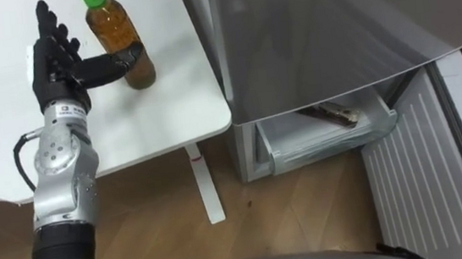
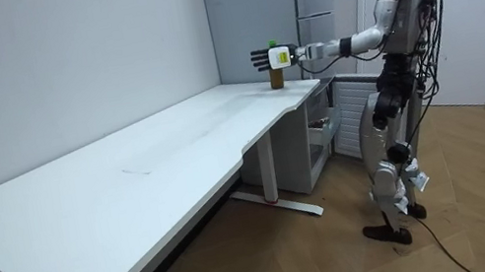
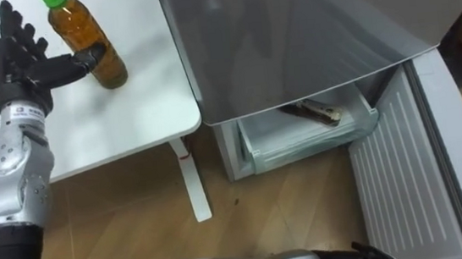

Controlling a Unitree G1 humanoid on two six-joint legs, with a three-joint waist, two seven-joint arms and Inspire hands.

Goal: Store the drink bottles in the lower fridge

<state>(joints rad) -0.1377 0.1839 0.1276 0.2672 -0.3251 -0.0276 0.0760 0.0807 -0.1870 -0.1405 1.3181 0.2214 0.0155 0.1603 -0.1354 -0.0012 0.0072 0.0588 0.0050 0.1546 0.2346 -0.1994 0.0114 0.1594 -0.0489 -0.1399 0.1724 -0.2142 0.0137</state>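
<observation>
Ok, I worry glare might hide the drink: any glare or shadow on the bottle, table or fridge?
Left eye view: no glare on the bottle, which stands out against the white table; the grey fridge carries pale, streaky reflections. Room view: the table darkens the floor beneath it; the left robot hand beside the bottle is evenly lit.

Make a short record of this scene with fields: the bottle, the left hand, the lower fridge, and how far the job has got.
bottle: bottle of brown drink, green cap, upright on the white table, near the corner by the fridge
left hand: left hand beside the bottle, fingers straight, thumb against its side
lower fridge: door open, drawer showing a dark item
progress: bottle not yet lifted
</observation>
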